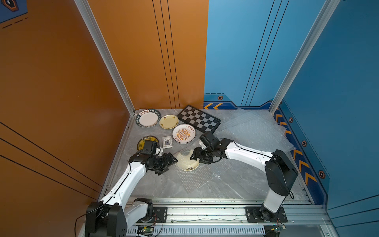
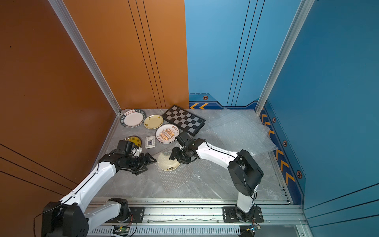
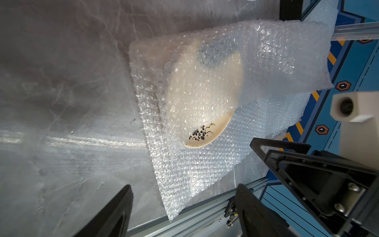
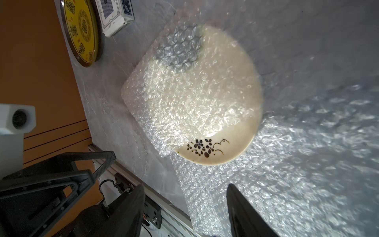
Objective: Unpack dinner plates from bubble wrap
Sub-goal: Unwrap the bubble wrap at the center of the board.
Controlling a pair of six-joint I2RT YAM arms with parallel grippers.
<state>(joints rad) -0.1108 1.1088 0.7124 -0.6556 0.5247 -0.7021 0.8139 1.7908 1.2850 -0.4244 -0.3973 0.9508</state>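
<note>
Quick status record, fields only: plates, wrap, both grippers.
half wrapped: cream round ceramic plate with dark sprig, on clear bubble wrap sheet, its flap covering most of the plate
bare plates: white ceramic plate with dark lettered rim, pale yellow floral plate, white orange-sunburst plate, dark-rimmed yellow patterned plate
left gripper: open, empty, beside the cream plate
right gripper: open, empty, over its edge
spare wrap: loose bubble wrap sheets piled far right

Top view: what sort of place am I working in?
Probably a robot test booth, not a kitchen: orange panels, blue panels, aluminium frame posts, left arm and right arm bolted to a metal rail.
</note>
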